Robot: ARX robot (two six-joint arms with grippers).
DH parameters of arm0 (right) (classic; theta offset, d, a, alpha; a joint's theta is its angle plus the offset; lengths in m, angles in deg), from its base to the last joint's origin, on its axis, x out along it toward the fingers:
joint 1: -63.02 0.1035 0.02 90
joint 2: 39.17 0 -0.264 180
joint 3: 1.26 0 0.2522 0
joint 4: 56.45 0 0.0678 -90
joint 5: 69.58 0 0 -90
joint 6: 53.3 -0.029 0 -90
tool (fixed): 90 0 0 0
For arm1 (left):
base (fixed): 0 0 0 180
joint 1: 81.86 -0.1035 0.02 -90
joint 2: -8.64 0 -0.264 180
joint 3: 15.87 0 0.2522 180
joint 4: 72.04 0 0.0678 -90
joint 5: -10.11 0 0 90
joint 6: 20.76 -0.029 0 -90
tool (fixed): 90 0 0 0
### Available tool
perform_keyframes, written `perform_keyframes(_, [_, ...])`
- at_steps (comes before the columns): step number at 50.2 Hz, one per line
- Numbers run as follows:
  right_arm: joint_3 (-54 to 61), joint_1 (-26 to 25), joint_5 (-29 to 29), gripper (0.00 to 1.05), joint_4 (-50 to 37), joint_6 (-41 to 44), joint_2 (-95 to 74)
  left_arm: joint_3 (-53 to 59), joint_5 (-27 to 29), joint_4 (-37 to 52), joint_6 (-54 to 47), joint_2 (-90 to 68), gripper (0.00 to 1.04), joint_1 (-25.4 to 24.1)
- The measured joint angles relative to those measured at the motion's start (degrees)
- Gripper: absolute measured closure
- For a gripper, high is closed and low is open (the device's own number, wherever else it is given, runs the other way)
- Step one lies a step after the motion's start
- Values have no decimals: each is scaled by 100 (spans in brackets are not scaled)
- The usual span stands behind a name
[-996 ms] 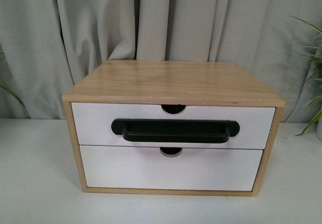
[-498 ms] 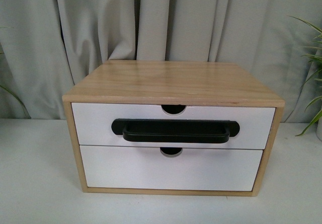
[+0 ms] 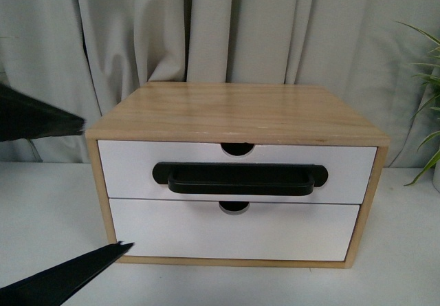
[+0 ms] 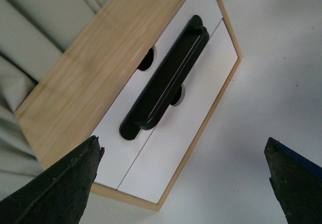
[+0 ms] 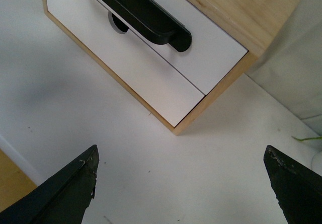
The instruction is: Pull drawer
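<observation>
My left claw (image 3: pixel 107 183) is spread wide off the box's (image 3: pixel 234 113) left front edge, touching nothing. My right claw (image 5: pixel 181 152), equally spread, hangs over bare tabletop (image 5: pixel 75 83) before the box's right front corner. The drawer (image 3: pixel 130 172), upper of two, sits shut and flush, its handle (image 3: pixel 239 179) free. The tabletop in front of the box lies open.

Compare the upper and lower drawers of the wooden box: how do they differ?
The upper drawer carries a long black bar handle; the lower drawer has none. The upper drawer sits directly under the wooden top, the lower drawer just above the base. Both have white fronts, a half-round notch in the top edge, and look closed.
</observation>
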Motion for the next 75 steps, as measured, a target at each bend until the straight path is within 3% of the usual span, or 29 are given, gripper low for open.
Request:
perform_keyframes(17, [-940, 452, 103, 9, 186, 1423, -1486, -1912, 129, -2055, -2363, -1808, 6, 557])
perform_keyframes(29, [-1403, 942, 446, 9, 415, 2205, -2218, -2900, 326, -2920, -2817, -2542, 6, 730])
perform_keyframes(75, [-2889, 1646, 758, 9, 409, 2715, -3829, -4063, 1069, -3239, -3163, -4068, 6, 426])
